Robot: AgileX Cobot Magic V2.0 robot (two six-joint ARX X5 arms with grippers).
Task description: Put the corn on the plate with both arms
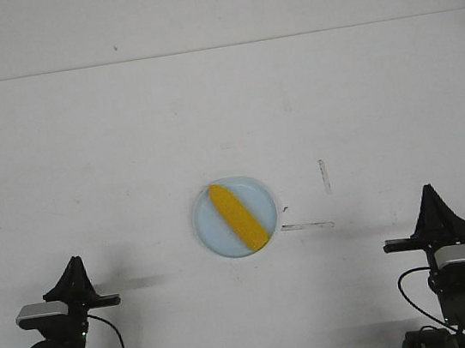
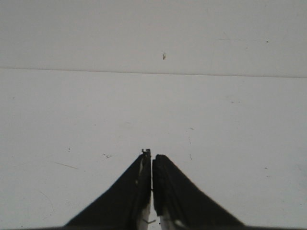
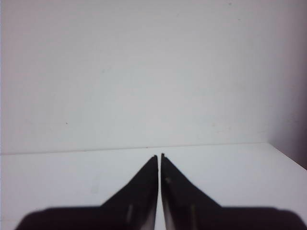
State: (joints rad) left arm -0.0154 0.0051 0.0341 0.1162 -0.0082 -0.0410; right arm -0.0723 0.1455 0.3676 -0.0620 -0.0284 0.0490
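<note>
White table (image 1: 83, 160), pale blank wall (image 1: 209, 4)

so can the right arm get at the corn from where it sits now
Probably yes: nothing stands between the right gripper and the corn, which lies uncovered on the plate. The gripper is shut, so it must open first.

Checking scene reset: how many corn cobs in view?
1. The corn lies diagonally on the plate at table centre. Neither wrist view shows another; none appears hidden.

Yellow corn (image 1: 239, 217) diagonal on plate (image 1: 208, 227)
</note>
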